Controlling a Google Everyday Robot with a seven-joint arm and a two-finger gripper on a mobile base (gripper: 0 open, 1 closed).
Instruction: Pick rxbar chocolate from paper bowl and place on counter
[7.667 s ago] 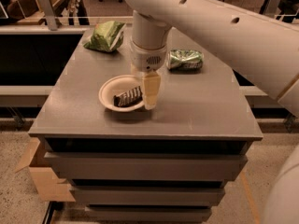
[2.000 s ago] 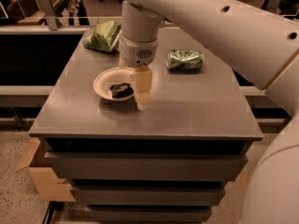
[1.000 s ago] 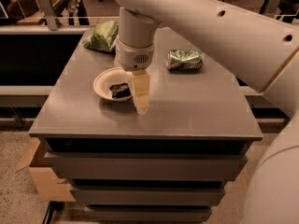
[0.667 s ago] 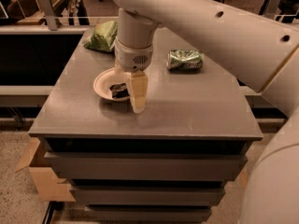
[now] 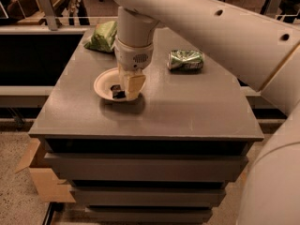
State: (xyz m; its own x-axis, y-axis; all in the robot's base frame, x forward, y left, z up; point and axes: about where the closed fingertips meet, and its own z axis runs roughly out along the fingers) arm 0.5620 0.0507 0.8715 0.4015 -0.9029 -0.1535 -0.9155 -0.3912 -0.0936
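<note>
gripper is reaching down into the right side of the paper bowl, right beside the rxbar chocolate, which is lying inside the bowl. the gripper is partly open and closing; whether it is gripping yet cannot be told. lifting the bar and placing it on the counter are seemingly remaining.

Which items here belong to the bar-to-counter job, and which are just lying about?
Job: rxbar chocolate, in the paper bowl; counter; end effector, low over the bowl, beside the bar.
Lying about: green chip bag; crushed green can.
</note>
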